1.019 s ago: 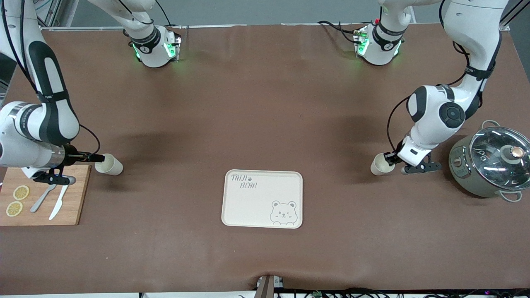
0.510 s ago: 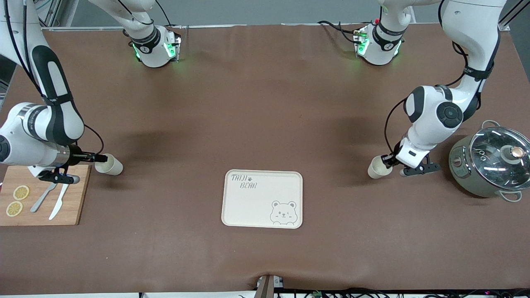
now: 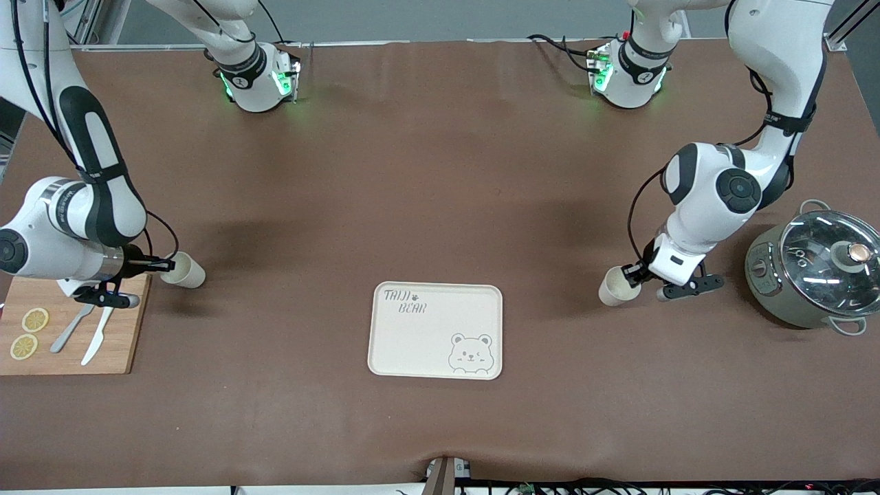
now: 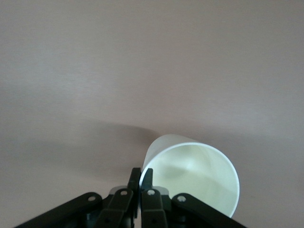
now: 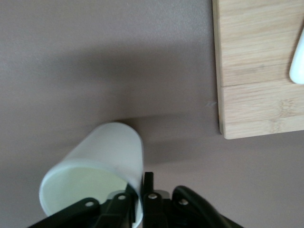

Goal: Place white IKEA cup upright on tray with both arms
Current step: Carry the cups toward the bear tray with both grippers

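- Cups come first, one per arm: in my left wrist view the left gripper (image 4: pixel 140 178) is clamped on the rim wall of a white cup (image 4: pixel 192 178), one finger inside the mouth and one outside.
- My right wrist view shows the same hold: the right gripper (image 5: pixel 137 190) is pinched on the rim wall of the other white cup (image 5: pixel 95 173).
- Each cup is tilted, not upright. Its long axis runs on from the fingers, the mouth at the fingers and the closed base pointing away from the tool.
- I judge both cups light, thin-walled and smooth. They look stiff enough for a rim pinch, but such a hold may let a cup pivot as I turn it upright.
- I cannot tell whether either cup rests on the table or hangs just above it.
- Farther out from the right gripper (image 3: pixel 159 264) lies a wooden cutting board (image 3: pixel 124 330), just beside the tool.
- Near my left arm, on the side away from its cup (image 3: pixel 614 289), stands a lidded pot (image 3: pixel 811 275).
- Farthest from both tools is the tray (image 3: pixel 385 344), well apart from each cup and roughly midway between the grippers, still bare.
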Action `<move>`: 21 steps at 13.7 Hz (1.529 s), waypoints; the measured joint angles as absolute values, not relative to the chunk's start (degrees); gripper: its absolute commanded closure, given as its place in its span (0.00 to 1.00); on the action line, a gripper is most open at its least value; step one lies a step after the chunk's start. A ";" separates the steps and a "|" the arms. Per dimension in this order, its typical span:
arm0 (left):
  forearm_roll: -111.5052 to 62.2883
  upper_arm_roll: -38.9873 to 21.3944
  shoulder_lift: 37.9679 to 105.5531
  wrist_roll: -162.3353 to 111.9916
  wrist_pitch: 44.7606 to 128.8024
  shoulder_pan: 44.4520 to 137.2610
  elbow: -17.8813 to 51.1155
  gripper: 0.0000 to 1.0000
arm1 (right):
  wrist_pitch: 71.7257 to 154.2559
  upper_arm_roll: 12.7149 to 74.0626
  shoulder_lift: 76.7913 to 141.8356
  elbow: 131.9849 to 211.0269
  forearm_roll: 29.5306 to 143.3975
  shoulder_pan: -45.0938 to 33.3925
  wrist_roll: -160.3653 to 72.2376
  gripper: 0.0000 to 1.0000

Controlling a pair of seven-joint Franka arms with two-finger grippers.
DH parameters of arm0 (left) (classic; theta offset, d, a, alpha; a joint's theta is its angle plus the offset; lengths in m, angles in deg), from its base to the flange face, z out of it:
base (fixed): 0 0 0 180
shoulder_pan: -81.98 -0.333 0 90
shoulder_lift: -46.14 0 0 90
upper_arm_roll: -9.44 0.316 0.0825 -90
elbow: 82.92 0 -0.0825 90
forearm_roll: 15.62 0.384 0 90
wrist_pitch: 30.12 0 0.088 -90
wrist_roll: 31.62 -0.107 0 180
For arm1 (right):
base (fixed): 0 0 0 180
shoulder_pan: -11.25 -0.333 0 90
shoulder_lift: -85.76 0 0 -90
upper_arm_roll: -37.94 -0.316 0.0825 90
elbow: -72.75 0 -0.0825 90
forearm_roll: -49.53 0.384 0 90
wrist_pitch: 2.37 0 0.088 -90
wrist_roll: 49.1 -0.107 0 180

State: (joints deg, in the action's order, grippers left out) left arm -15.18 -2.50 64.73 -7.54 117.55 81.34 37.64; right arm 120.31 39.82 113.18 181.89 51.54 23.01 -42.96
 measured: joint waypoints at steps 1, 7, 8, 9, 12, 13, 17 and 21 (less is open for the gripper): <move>-15.18 -2.58 64.97 -5.88 116.40 82.47 36.16 1.00 | 119.94 39.78 113.16 181.35 51.54 23.01 -42.96 1.00; -15.18 -2.81 71.91 9.98 111.60 90.55 23.50 1.00 | 113.75 39.34 113.01 176.05 51.57 22.99 -42.96 1.00; -15.18 -2.81 73.88 12.49 111.23 91.81 20.77 1.00 | 111.23 39.17 112.98 174.31 51.58 22.95 -42.96 1.00; -15.18 -2.80 75.67 14.50 111.02 92.87 18.34 1.00 | 108.57 39.06 112.94 172.29 51.69 22.79 -42.96 1.00; -15.18 -2.77 79.99 18.67 110.65 95.32 12.79 1.00 | 102.99 38.83 112.87 166.39 52.30 21.51 -43.44 1.00; -15.18 -2.76 81.09 19.84 110.59 96.01 11.46 1.00 | 102.59 38.77 112.90 165.47 52.73 20.77 -44.60 1.00; -15.18 -2.74 83.60 24.19 110.55 98.12 7.51 1.00 | 102.58 38.50 114.63 162.51 55.29 15.12 -55.52 1.00; -15.18 -2.51 84.53 28.83 110.23 100.14 4.97 1.00 | 102.70 38.33 116.86 160.01 60.45 8.18 -68.60 1.00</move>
State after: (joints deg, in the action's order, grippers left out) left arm -15.18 -2.51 84.53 28.83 110.23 100.14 4.97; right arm 102.70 38.33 116.86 160.01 60.45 8.18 -68.60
